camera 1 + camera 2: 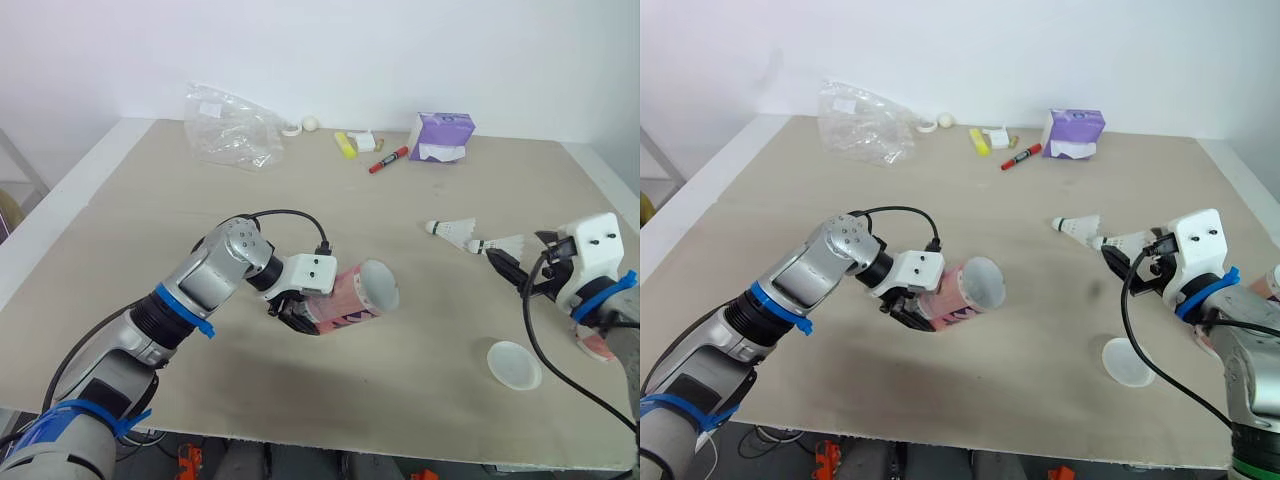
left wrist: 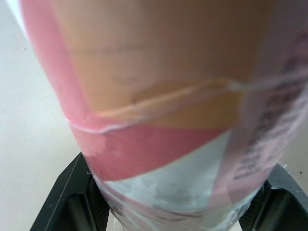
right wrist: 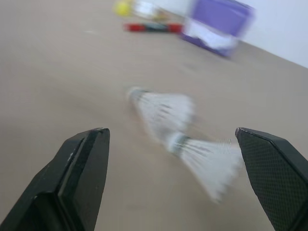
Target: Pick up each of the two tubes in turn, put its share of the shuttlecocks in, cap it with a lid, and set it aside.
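Observation:
My left gripper is shut on a pink tube, held lying just above the table with its open mouth facing right. The left wrist view has the tube clamped between both fingers. Two white shuttlecocks lie on the table at the right. My right gripper is open just beside the nearer one. In the right wrist view both shuttlecocks lie ahead between the spread fingers. A white lid lies near the front edge. Something pink peeks out from under my right arm.
At the back of the table are a crumpled plastic bag, a purple box, a red marker, a yellow item and a small white ball. The table's front edge runs close below the lid.

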Action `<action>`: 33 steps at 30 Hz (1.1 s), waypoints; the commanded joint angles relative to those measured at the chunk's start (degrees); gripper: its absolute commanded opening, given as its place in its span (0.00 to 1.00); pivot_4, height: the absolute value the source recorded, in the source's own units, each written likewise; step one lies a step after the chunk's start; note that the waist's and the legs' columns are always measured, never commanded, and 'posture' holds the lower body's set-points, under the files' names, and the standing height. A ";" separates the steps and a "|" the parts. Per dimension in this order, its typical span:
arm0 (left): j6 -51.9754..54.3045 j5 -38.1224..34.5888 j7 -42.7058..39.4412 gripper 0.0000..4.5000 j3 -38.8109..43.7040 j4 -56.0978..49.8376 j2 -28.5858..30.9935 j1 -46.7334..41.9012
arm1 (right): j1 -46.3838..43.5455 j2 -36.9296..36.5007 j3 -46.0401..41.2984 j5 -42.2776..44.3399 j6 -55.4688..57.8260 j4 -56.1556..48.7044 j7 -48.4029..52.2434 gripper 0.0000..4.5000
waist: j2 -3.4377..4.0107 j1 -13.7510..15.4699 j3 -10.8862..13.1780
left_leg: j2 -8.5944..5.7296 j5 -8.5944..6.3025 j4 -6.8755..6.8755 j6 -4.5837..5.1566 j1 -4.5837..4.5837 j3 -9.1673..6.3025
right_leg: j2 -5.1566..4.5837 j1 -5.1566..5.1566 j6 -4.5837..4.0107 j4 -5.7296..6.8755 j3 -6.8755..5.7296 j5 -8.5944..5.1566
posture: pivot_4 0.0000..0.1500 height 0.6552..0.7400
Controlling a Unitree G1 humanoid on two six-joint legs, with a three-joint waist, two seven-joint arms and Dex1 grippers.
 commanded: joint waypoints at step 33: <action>3.77 0.84 1.90 0.64 -1.75 -3.83 1.25 2.61 | -12.09 6.40 4.03 -4.68 -8.16 24.92 2.53 1.00 | 0.07 -0.31 0.00 | -0.03 0.00 -0.09 0.01 0.00 -0.03 | 0.02 0.02 0.07 0.00 0.03 -0.06 | 1.00 1.00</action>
